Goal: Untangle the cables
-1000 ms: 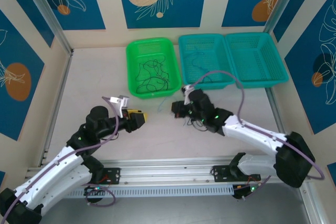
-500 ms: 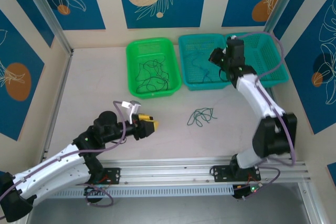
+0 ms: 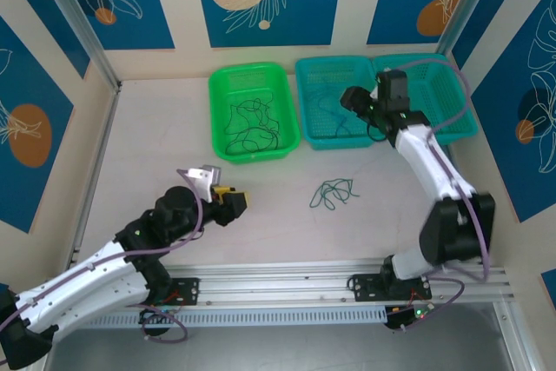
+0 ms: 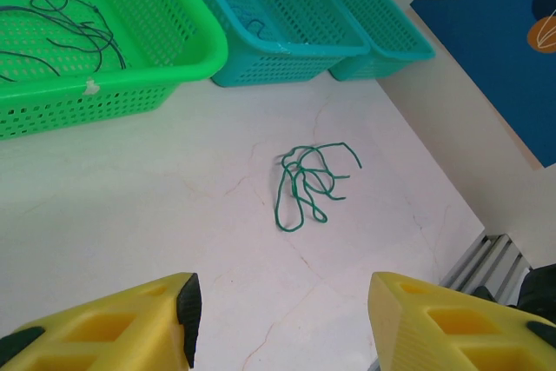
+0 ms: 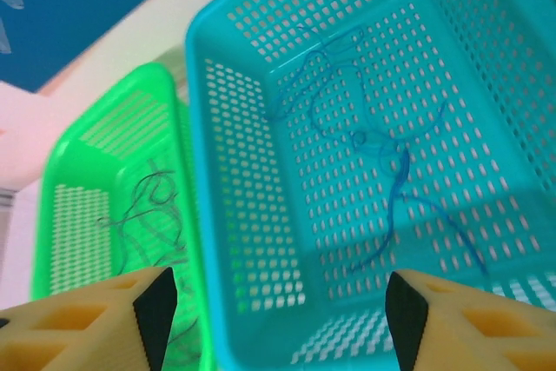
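On the table (image 3: 165, 141): a green cable (image 3: 334, 193) lies alone in loose curls on the bare top between the two arms, well apart from the baskets.
Green basket (image 3: 248, 69): black cables (image 3: 252, 124) sit in a loose tangle on its floor.
Middle teal basket (image 5: 195, 128): a blue cable (image 5: 395, 171) sprawls across its floor.
Left gripper (image 4: 278, 314): fingers spread with nothing between them, well above the table and facing the green cable (image 4: 308, 182).
Right gripper (image 5: 276, 310): fingers spread and empty, hanging above the middle teal basket.
Handling: the green cable looks very light, limp and a little springy. It would likely slip out of a loose pinch, and its curls could catch on basket mesh or on other strands.
Where to hold: probably the bunched loops near its middle, where several turns lie together, not a free end lying flat. The fingers would need to close right down at the table surface.
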`<state>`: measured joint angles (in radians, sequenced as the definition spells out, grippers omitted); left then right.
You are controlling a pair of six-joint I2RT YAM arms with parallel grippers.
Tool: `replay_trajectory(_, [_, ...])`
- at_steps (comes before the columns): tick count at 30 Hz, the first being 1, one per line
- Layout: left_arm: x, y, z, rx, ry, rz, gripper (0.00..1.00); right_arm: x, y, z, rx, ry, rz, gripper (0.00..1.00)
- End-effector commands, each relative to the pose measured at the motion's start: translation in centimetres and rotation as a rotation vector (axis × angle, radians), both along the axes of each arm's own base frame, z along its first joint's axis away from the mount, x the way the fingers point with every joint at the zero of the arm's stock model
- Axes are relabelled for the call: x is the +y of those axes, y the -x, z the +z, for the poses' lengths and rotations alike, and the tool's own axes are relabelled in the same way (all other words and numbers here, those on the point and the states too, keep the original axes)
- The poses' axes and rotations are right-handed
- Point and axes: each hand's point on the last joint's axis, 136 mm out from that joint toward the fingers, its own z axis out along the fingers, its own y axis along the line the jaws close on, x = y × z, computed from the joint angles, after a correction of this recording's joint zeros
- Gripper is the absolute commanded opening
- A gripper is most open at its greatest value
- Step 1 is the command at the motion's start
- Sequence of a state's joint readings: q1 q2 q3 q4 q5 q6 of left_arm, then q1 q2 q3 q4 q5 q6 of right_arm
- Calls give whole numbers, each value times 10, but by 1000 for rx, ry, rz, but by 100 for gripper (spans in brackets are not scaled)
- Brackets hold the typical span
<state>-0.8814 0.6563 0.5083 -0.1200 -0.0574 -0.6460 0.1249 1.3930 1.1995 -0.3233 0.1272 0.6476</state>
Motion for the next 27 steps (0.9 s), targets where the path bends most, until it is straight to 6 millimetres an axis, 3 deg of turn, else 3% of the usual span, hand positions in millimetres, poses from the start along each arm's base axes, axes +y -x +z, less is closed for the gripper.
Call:
replay_trajectory(1, [-7,-2,0,-8,-30,-21,55,-4,51,-1,-18,-73,-39,66])
replay_trajectory(6, [-18,-4,-10,-3,-102,-73,64,-17,127,-50,35,-127,-103,65])
replay_trajectory(9, [-18,-6,-14,-9,-154,-83,69,-12,155,-87,106,-168,-89,65])
replay_trajectory(12, [-15,-7,-17,-16,-195,-76,76,-6,170,-122,190,-198,-65,65])
replay_trajectory(15, [-12,-6,-18,-17,-202,-71,86,0,174,-144,257,-211,-41,64])
replay_trajectory(18, [-10,-5,-19,-18,-192,-69,95,9,166,-153,290,-222,-1,64])
replay_trajectory(23, [-9,-3,-24,-9,-183,-70,98,13,149,-169,355,-207,6,60])
replay_trajectory(25, [-9,-2,-26,-2,-186,-70,98,13,143,-177,376,-189,0,46])
replay_trajectory(27, [-8,-1,-26,2,-189,-71,99,10,137,-181,397,-159,-9,24])
